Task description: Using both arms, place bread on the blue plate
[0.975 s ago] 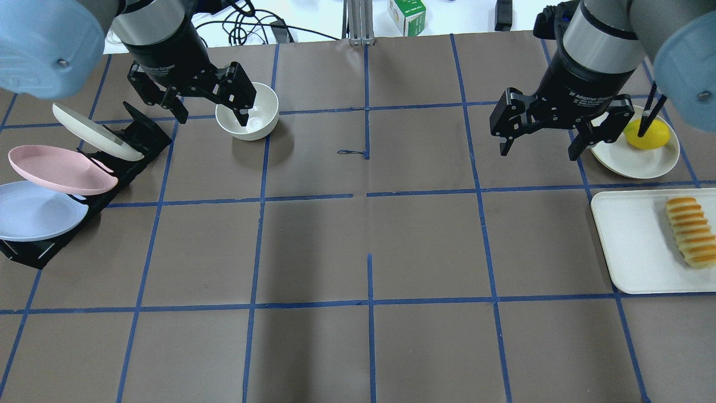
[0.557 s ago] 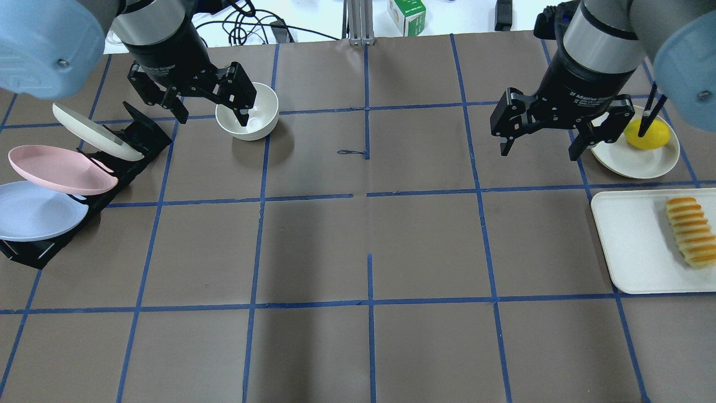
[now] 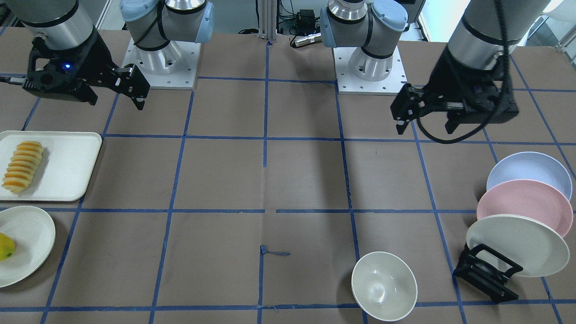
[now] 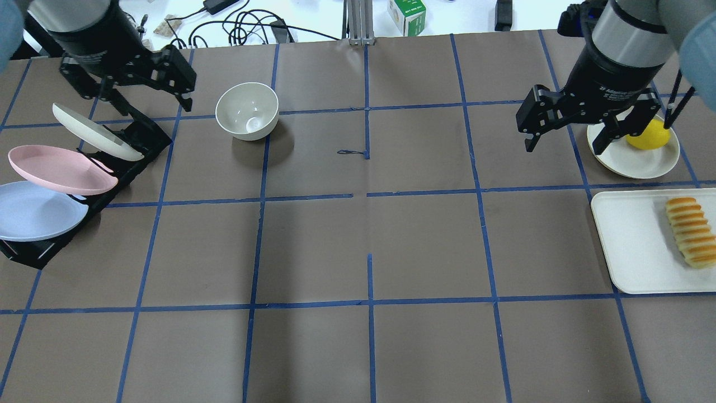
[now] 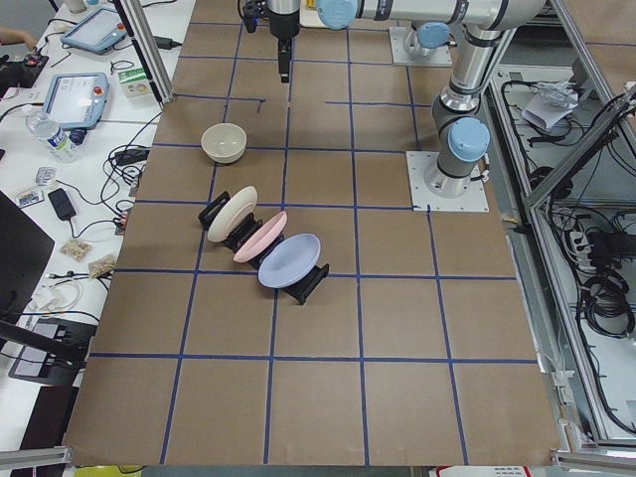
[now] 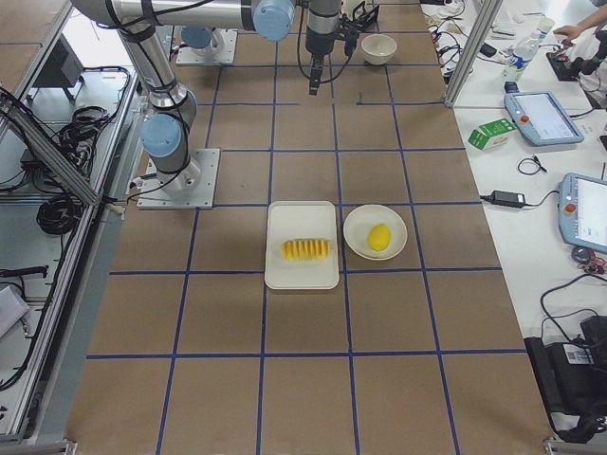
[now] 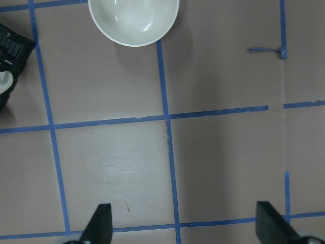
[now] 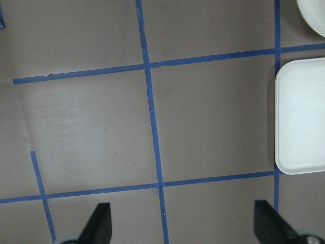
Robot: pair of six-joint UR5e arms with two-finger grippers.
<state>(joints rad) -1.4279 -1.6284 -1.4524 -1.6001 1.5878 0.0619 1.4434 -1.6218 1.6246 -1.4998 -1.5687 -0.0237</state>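
The bread [image 4: 688,231] lies on a white tray [image 4: 632,246] at the right edge; it also shows in the front view [image 3: 22,166] and the right side view [image 6: 305,249]. The blue plate [image 4: 33,210] leans in the nearest slot of a black rack at the left edge, and also shows in the front view [image 3: 531,168]. My left gripper [image 4: 154,106] is open and empty, hanging beyond the rack and left of the bowl. My right gripper [image 4: 563,149] is open and empty, left of the fruit plate and beyond the tray. The right wrist view shows part of the tray and the fruit plate's rim.
A pink plate [image 4: 56,168] and a cream plate [image 4: 95,131] stand in the same rack [image 4: 140,140]. A white bowl [image 4: 247,111] sits right of the left gripper. A yellow fruit [image 4: 648,137] lies on a small white plate [image 4: 632,162] beyond the tray.
The left gripper has moved left, off the bowl and toward the rack's far end. The right gripper has shifted right, toward the fruit plate. Both stay open.
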